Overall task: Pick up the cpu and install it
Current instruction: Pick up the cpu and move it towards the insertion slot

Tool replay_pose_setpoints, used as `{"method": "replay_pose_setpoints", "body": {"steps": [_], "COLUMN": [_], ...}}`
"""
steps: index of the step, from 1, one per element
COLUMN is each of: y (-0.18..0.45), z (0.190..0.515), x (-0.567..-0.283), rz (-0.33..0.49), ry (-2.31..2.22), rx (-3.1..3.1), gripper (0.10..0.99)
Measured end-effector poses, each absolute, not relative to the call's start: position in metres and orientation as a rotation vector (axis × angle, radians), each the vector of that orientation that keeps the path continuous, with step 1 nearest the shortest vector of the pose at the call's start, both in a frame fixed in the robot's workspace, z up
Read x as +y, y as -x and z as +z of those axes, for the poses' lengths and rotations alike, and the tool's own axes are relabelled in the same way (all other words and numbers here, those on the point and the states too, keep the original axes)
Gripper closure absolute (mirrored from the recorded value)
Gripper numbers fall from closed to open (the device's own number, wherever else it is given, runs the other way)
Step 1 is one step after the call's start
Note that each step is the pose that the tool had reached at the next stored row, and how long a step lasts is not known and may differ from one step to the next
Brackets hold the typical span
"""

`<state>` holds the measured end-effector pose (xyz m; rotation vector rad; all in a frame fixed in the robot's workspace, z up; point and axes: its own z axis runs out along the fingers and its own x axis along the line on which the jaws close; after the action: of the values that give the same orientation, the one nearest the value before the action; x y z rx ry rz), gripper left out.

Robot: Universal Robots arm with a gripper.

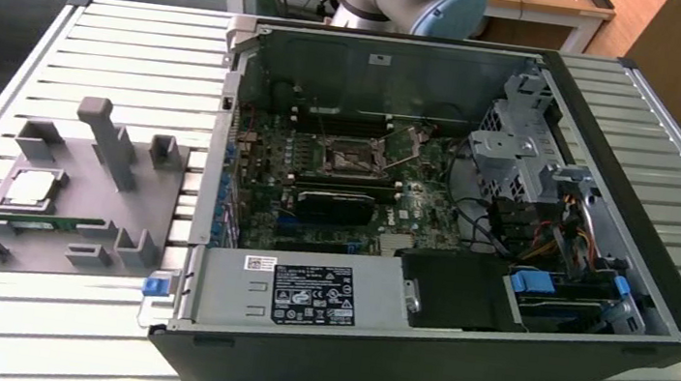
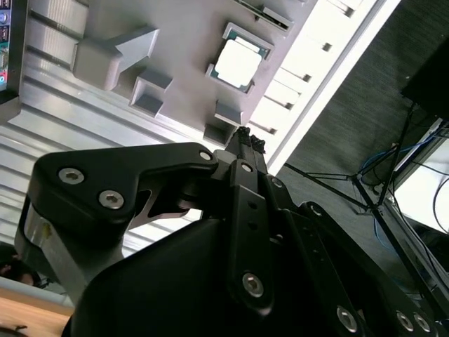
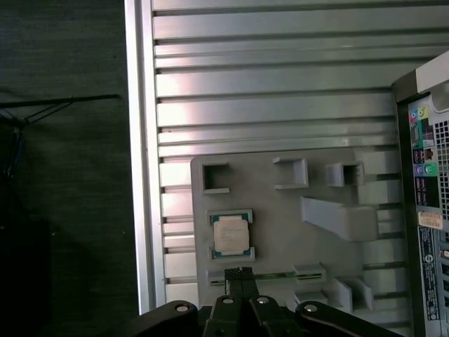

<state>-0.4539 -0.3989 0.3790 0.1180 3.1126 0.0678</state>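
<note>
Exterior view first: I've got the cpu sitting flat in its pocket on the grey holder tray, over at the exterior view's left, on the slatted table. The memory stick lies just beside it on the same tray. The open computer case fills the middle and right of the frame, and the socket on its board is well apart from the chip.

Second wrist view now: the gripper shows its two tips pressed together with no gap I can make out, and nothing between them. The cpu gleams straight ahead of those tips, clear of them, untouched in its pocket.

First wrist view: same story. The gripper points right at the cpu, which lies just beyond the tips and almost dead in line with them. The chip is near enough square, its edges running parallel with the tray edges, so I read no long axis to speak of.
</note>
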Motion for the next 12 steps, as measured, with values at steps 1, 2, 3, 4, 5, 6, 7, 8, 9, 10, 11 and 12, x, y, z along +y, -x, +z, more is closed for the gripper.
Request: {"method": "replay_pose_setpoints", "body": {"steps": [1, 2, 3, 4, 5, 6, 7, 8, 9, 10, 11, 12], "y": [0.454, 0.455, 0.455, 0.455, 0.455, 0.455, 0.455, 0.455, 0.455, 0.455, 0.455, 0.455], "z": [0.378, 0.377, 0.376, 0.375, 0.374, 0.374, 0.373, 0.372, 0.371, 0.37, 0.369, 0.368], "x": [-0.399, -0.399, -0.399, -0.399, -0.399, -0.399, -0.4, -0.4, -0.4, -0.4, -0.4, -0.4], "rz": [0.068, 0.068, 0.067, 0.067, 0.068, 0.067, 0.067, 0.067, 0.067, 0.067, 0.067, 0.068], "ry": [-0.118, -0.118, -0.118, -0.118, -0.118, -0.118, -0.118, -0.118, -0.118, -0.118, -0.118, -0.118], "rx": [3.113, 3.113, 3.115, 3.116, 3.116, 3.117, 3.117, 3.117, 3.117, 3.117, 3.117, 3.117], "gripper": [0.98, 0.98, 0.98, 0.98, 0.98, 0.98, 0.98, 0.98, 0.98, 0.98, 0.98, 0.98]}}
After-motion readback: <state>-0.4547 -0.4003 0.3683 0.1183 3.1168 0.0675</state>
